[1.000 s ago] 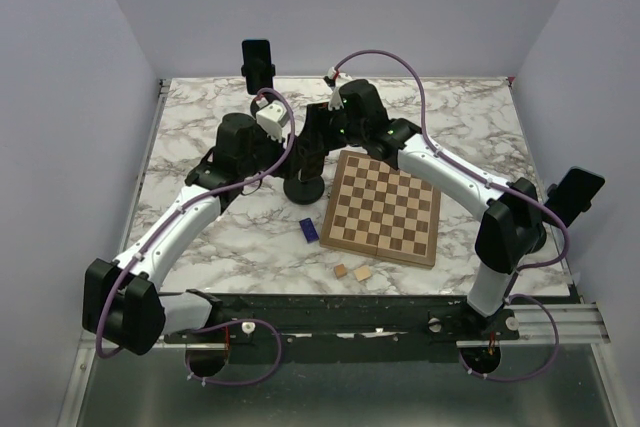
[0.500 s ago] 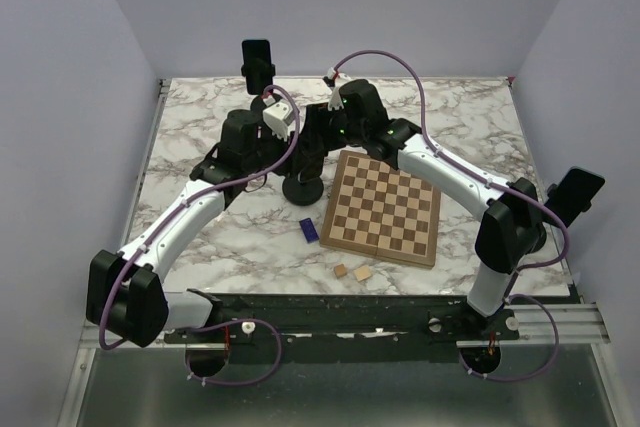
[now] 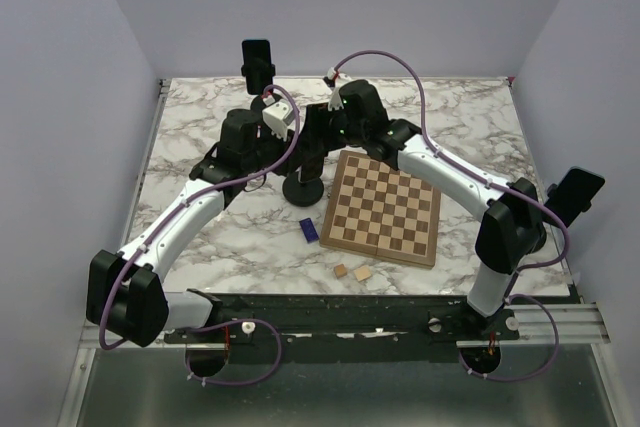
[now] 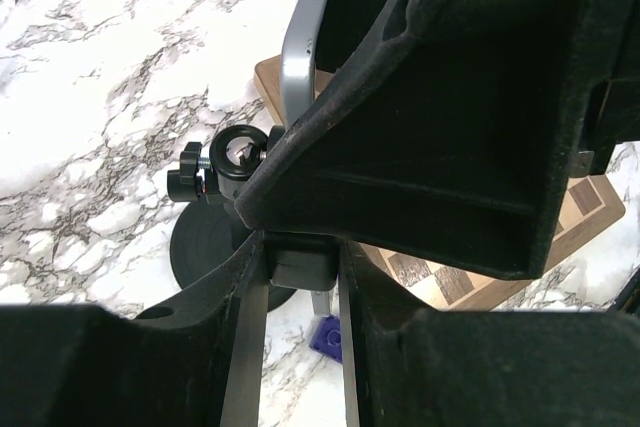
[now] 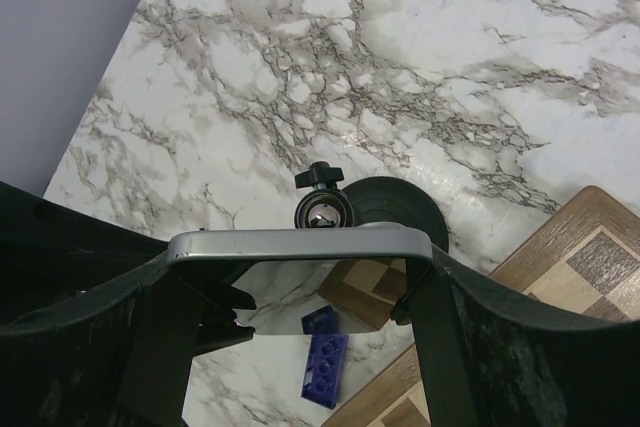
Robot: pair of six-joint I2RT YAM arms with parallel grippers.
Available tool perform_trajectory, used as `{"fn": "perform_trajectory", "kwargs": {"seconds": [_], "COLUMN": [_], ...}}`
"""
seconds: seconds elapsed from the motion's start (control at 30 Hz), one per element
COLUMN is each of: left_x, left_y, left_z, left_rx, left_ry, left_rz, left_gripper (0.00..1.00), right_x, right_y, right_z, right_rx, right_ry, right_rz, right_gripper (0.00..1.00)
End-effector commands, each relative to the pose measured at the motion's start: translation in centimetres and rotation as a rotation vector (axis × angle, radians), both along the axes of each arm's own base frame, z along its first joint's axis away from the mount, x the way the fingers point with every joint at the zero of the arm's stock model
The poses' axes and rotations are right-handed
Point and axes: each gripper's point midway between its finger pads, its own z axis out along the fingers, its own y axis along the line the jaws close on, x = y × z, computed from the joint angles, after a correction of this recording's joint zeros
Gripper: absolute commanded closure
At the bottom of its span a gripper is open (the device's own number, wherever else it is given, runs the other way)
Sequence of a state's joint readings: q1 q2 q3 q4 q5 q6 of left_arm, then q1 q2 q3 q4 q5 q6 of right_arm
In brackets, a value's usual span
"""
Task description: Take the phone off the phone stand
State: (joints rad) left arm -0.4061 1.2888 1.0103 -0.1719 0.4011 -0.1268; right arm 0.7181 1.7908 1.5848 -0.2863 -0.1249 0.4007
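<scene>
Two pincers crowd the phone stand (image 3: 303, 187). The right pincer (image 5: 300, 259) stands wide, its pads (image 5: 450, 307) touching both side edges of the phone (image 5: 300, 243), which sits between them in the stand. The left pincer (image 4: 297, 347) is narrow about the stand's neck; whether it grips, I cannot tell. Likely rigid, slick, breakable: hold those metal edges.

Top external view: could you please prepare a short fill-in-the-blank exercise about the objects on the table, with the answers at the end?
1. The phone stand has a round ___ base.
2. The small brick beside the chessboard is ___.
3. Near the front edge of the table lie ___ small wooden cubes.
4. The right end effector holds the phone, which sits in its ___.

Answers: black; blue; two; stand.
</scene>
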Motion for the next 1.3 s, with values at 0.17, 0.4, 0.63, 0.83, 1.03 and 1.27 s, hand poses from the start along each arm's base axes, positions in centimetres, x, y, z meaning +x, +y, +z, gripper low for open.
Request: {"fn": "perform_trajectory", "kwargs": {"seconds": [0.17,0.4,0.63,0.83,1.03,1.27], "left_x": [-1.8,-2.2,-2.6,-2.0,-0.8,-0.5], "left_y": [-2.0,-2.0,-2.0,-1.3,0.4,2.0], "left_z": [2.5,2.9,2.6,2.5,2.5,3.8], "left_rx": [-0.072,-0.082,-0.075,-0.054,-0.014,-0.019], "left_ry": [-0.022,-0.068,-0.086,-0.117,-0.165,-0.281], "left_rz": [-0.13,-0.151,-0.181,-0.136,-0.02,0.076], "left_gripper": [1.0,1.0,1.0,1.0,1.0,1.0], "right_x": [1.3,1.6,0.6,1.0,2.9,6.2], "right_y": [-1.0,-1.5,-1.3,-1.8,-2.5,-6.0], "right_z": [3.2,2.4,2.4,3.3,4.8,5.2], "right_rx": [0.056,0.069,0.11,0.131,0.15,0.122], "right_ry": [-0.128,-0.121,-0.136,-0.214,-0.247,-0.263], "right_rz": [-0.059,0.073,0.25,0.269,0.159,-0.165], "right_gripper": [0.99,0.99,0.99,0.99,0.99,0.99]}}
